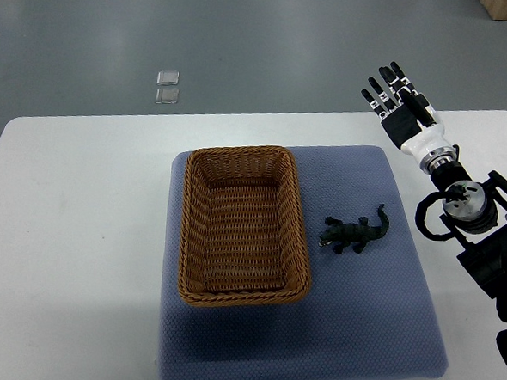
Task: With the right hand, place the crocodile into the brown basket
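Surface: white table [79, 231] on a grey floor; a dimpled blue mat [383, 318] covers centre frame.
Crocodile: small dark-green toy [354, 235], knobbly, with a curved tail; it lies right of centre, near the basket and apart from it.
Basket: brown woven wicker [302, 236], rectangular, left of centre.
Right hand [400, 109]: upper right, fingers extended, holding nothing.
Approach: judged best to pinch across the narrow torso and lift clear of the rim.
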